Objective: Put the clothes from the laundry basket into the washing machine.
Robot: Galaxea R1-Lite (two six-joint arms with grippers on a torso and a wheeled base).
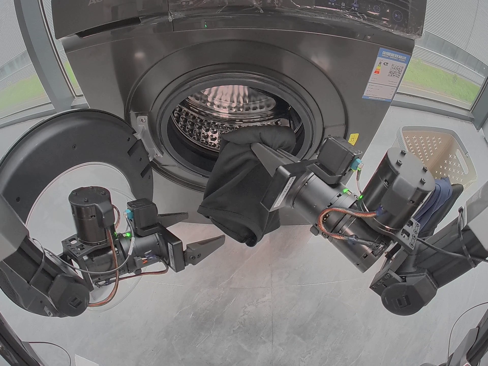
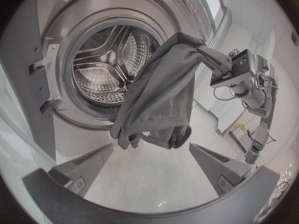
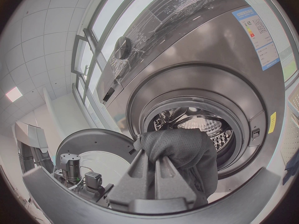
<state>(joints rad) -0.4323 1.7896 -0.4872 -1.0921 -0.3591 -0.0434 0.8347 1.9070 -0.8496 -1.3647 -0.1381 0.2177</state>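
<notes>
Black garment (image 1: 239, 189): mesh-like fabric, bunched at top, pinched in right gripper (image 1: 260, 151), hanging limp before drum mouth, lower folds below opening's rim.
Washing machine (image 1: 244, 62): dark grey front-loader, round door (image 1: 66, 148) swung wide open to robot's left, steel drum (image 1: 223, 113) lit.
Laundry basket (image 1: 442, 153): pale, perforated, on floor right of machine; blue cloth (image 1: 432, 202) over near rim, probably another garment.

Garment (image 1: 239, 189): matt black cloth, fine mesh weave, clamped in right gripper (image 1: 257, 149) jaws.
Drum (image 1: 223, 108): shiny dimpled metal, beyond those jaws.
Washing machine (image 1: 330, 72): smooth dark grey satin casing.
Laundry basket (image 1: 437, 151): cream perforated plastic.
Floor (image 1: 254, 301): pale, smooth, faintly glossy, beneath the jaws.
</notes>
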